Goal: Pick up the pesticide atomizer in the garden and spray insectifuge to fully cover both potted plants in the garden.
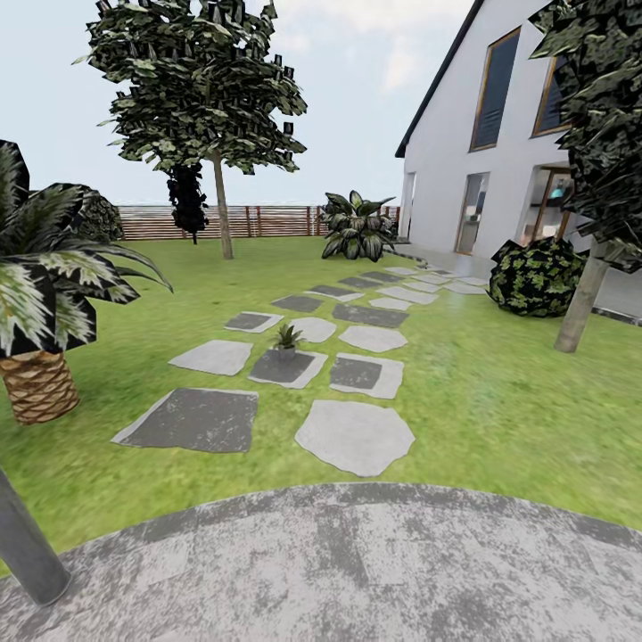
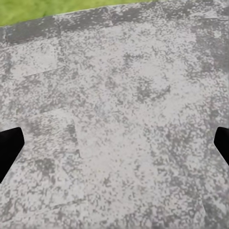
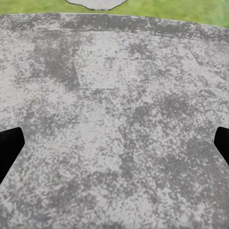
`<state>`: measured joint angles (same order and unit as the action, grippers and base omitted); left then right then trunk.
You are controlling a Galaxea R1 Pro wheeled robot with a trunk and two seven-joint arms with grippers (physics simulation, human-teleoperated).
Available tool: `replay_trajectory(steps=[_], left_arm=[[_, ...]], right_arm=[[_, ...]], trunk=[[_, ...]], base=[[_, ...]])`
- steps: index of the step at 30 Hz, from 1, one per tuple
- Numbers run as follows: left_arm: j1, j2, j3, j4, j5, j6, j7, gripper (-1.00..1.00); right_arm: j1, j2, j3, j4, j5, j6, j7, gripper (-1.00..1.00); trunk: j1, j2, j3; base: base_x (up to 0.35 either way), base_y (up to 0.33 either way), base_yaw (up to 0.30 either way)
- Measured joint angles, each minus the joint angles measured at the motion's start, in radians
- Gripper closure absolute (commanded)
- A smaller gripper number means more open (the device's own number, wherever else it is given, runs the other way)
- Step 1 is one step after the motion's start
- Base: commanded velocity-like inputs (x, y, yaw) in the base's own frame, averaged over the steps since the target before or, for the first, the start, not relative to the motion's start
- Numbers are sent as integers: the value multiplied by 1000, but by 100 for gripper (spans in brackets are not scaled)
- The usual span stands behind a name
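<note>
Bright, flat daylight in head view; pale hazy sky (image 1: 357,80), no clear sun direction. Hardly any cast shadows under the trees (image 1: 201,89) or on the lawn (image 1: 499,392). Render is soft overall, foliage blocky and jagged. Wide-angle stretch at the edges: house (image 1: 499,134) leans. Wrist views evenly lit, patio (image 2: 124,114) texture grainy and slightly blurred, no glare.

both grippers' fingers (image 2: 8,150) (image 3: 8,150) wide apart, empty
</note>
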<state>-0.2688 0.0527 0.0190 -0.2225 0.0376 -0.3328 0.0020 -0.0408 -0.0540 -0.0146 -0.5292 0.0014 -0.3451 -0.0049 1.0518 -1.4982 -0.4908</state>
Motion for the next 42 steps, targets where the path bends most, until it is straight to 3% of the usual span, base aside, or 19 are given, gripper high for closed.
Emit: replay_trajectory(steps=[16, 42], left_arm=[[-1, -3, 0, 7, 0, 0, 2, -100], [-1, 0, 0, 8, 1, 0, 2, -100]], right_arm=[[0, 0, 0, 2, -1, 0, -1, -100], [0, 0, 0, 4, -1, 0, -1, -100]], trunk=[[61, -112, -69], [161, -294, -187]], base=[[0, 0, -16], [0, 0, -175]])
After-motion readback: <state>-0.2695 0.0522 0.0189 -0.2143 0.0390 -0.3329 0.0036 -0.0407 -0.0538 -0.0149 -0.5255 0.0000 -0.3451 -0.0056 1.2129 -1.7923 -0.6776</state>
